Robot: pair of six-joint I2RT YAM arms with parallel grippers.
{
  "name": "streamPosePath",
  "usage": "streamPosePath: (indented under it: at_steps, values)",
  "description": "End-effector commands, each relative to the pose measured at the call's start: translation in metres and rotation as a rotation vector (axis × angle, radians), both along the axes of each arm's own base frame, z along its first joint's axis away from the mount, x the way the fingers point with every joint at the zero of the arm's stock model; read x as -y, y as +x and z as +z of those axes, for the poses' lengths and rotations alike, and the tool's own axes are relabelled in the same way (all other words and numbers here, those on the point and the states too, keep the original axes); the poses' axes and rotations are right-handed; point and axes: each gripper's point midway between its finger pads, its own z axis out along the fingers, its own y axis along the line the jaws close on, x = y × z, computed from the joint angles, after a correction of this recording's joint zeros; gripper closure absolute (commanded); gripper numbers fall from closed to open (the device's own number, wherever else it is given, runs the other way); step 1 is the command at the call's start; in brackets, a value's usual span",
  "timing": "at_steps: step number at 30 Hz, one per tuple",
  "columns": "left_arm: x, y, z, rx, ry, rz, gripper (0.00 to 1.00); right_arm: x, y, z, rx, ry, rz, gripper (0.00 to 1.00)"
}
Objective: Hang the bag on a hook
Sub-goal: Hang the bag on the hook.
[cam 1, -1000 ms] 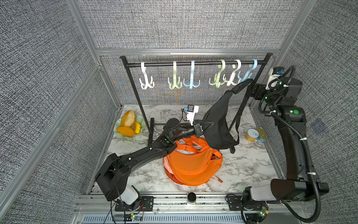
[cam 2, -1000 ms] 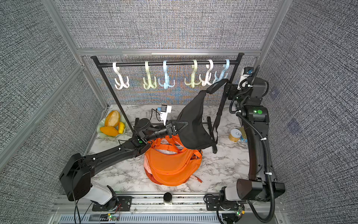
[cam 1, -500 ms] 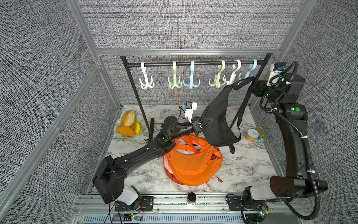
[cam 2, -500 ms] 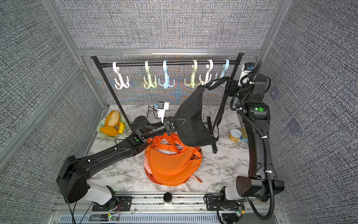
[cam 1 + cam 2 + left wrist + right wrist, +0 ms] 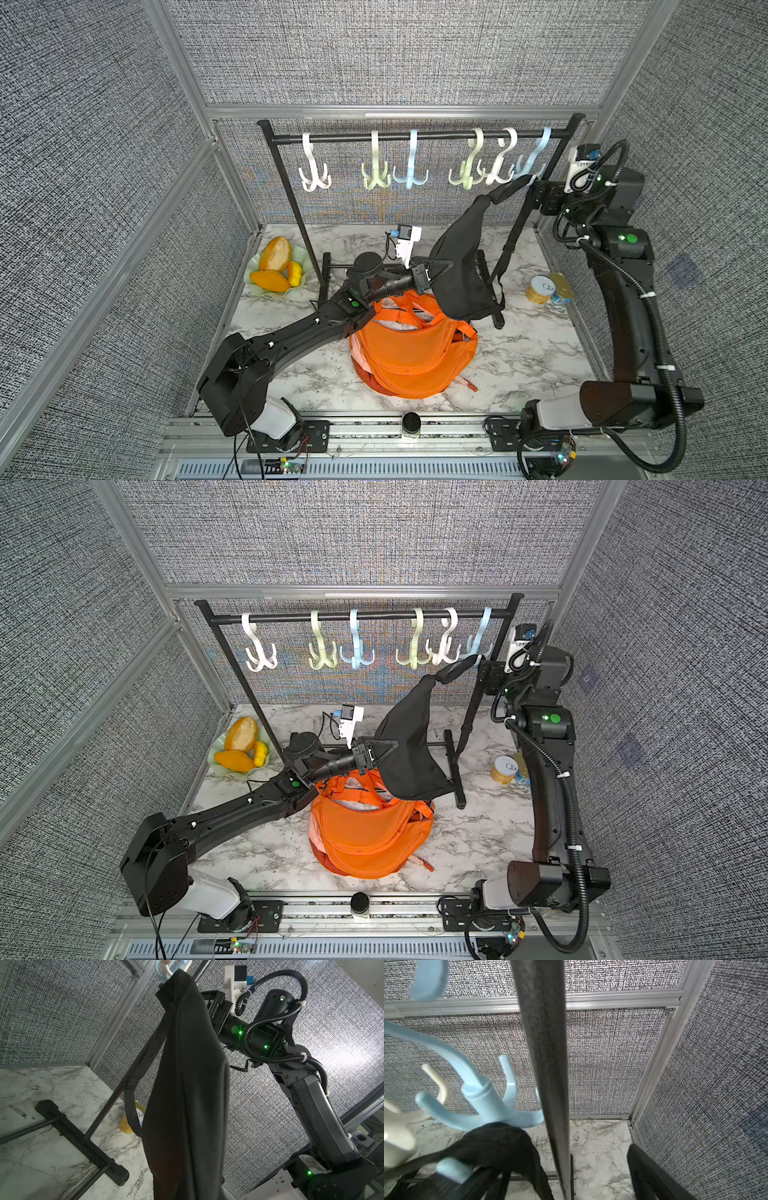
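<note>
Black strap (image 5: 500, 1142) over blue hook (image 5: 483, 1103) beside spread right pincer (image 5: 533, 188)
Pinching black bag (image 5: 467, 249), left pincer (image 5: 446, 266) should lower it slowly

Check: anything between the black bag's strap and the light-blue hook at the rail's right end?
Nothing visible. The strap already lies against the prongs of the light-blue hook; the rack's upright stands beside them, not between.
</note>
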Motion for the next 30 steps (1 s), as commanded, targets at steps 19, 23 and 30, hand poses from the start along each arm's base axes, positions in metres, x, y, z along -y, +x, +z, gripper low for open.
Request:
streamPosePath:
  at_steps: [19, 23, 30]
  values:
    - [0.031, 0.030, -0.055, -0.142, -0.166, -0.136, 1.00, 0.019, -0.092, -0.025, 0.010, 0.048, -0.214, 0.01]
    - [0.041, 0.050, -0.064, -0.153, -0.177, -0.146, 1.00, 0.015, -0.108, -0.034, 0.012, 0.050, -0.216, 0.01]
    - [0.059, 0.094, -0.091, -0.183, -0.138, -0.112, 1.00, 0.009, -0.127, -0.050, 0.002, 0.062, -0.211, 0.01]
